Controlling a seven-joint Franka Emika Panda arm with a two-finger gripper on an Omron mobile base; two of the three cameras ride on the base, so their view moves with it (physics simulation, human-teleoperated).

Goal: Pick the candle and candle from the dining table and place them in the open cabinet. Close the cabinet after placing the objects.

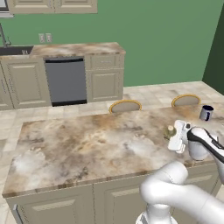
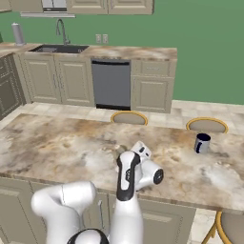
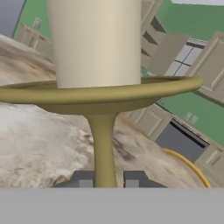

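A cream candle (image 3: 96, 43) stands on a brass-gold candlestick with a wide drip plate, close up in the hand view. Its thin stem runs down between my two dark finger tips, and my gripper (image 3: 105, 179) is shut on it. From the base cameras, the gripper (image 1: 171, 136) (image 2: 123, 157) hovers low over the near right part of the dining table (image 1: 78, 144) (image 2: 57, 143), with the small candle (image 1: 170, 130) (image 2: 119, 150) at its tip. I cannot tell whether the candlestick's foot touches the marble. No open cabinet is in view.
A whitish-grey mug with a dark blue handle (image 1: 206, 113) (image 2: 202, 143) stands on the table's far right. Two gold-rimmed stools (image 1: 125, 106) (image 1: 186, 100) sit behind the table's far edge. Beyond lie a grey dishwasher (image 1: 65, 81) (image 2: 111, 85), beige base units and a sink (image 2: 59, 47).
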